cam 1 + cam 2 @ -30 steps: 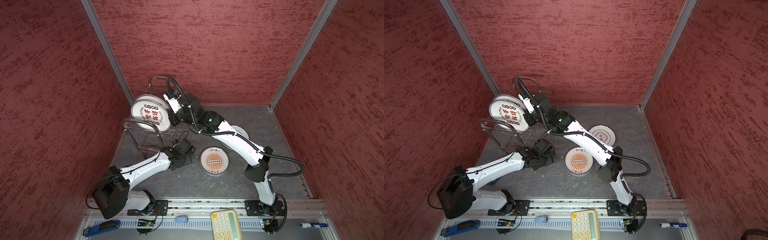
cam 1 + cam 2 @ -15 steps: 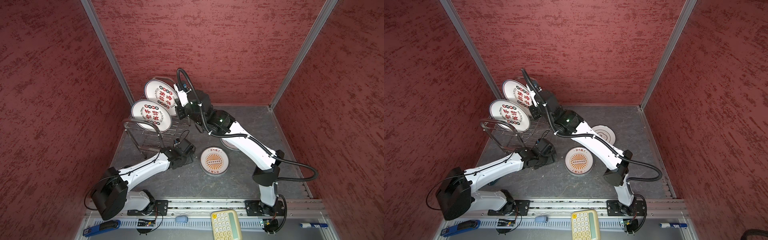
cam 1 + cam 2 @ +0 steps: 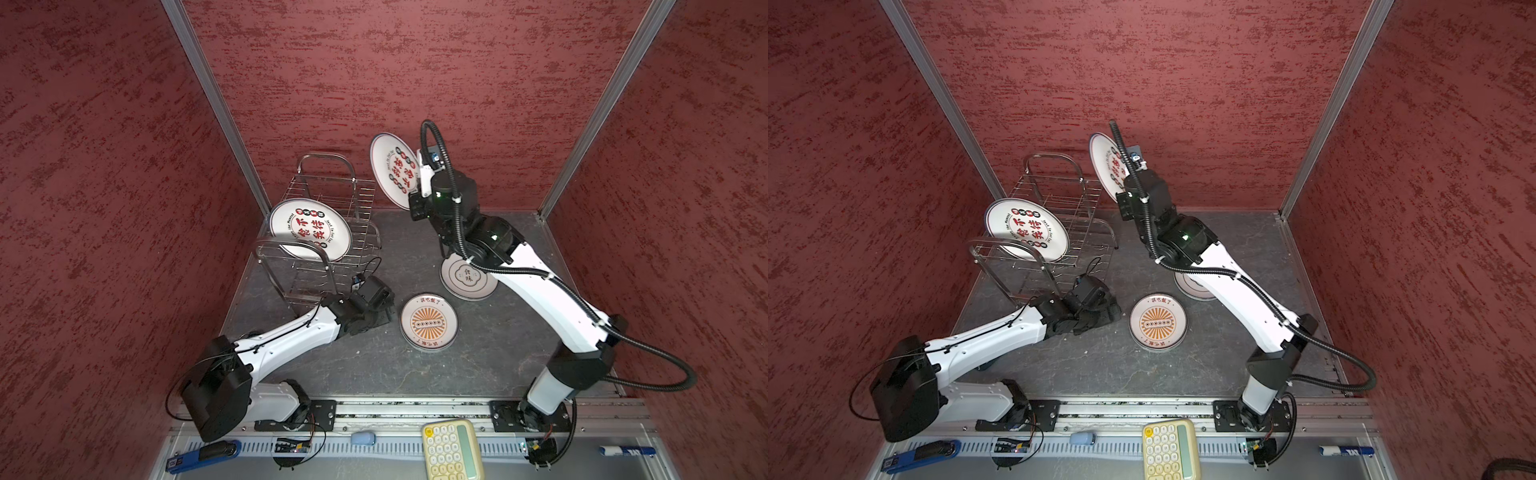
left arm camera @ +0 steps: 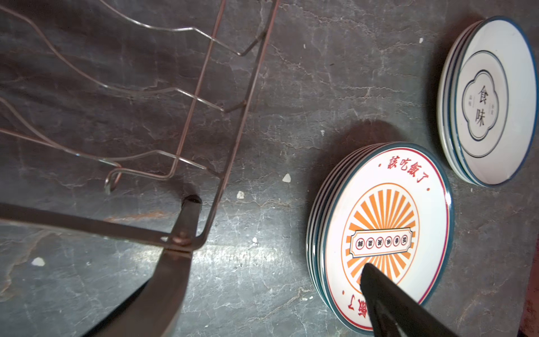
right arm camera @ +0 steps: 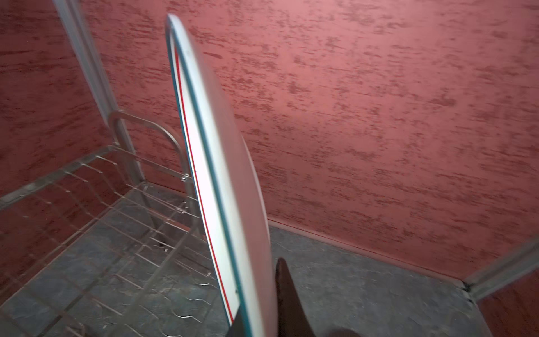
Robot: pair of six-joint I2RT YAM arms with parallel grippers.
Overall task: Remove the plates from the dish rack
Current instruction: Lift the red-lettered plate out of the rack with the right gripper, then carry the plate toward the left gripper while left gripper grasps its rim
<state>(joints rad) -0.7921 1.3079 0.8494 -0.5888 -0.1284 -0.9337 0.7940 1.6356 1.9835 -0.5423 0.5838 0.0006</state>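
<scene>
Plate (image 5: 224,175) underside: right wrist view

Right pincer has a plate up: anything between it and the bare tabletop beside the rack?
Nothing visible. The red-lettered plate hangs on edge in the right pincer, out of the dish rack, and the tabletop below it is bare.
</scene>
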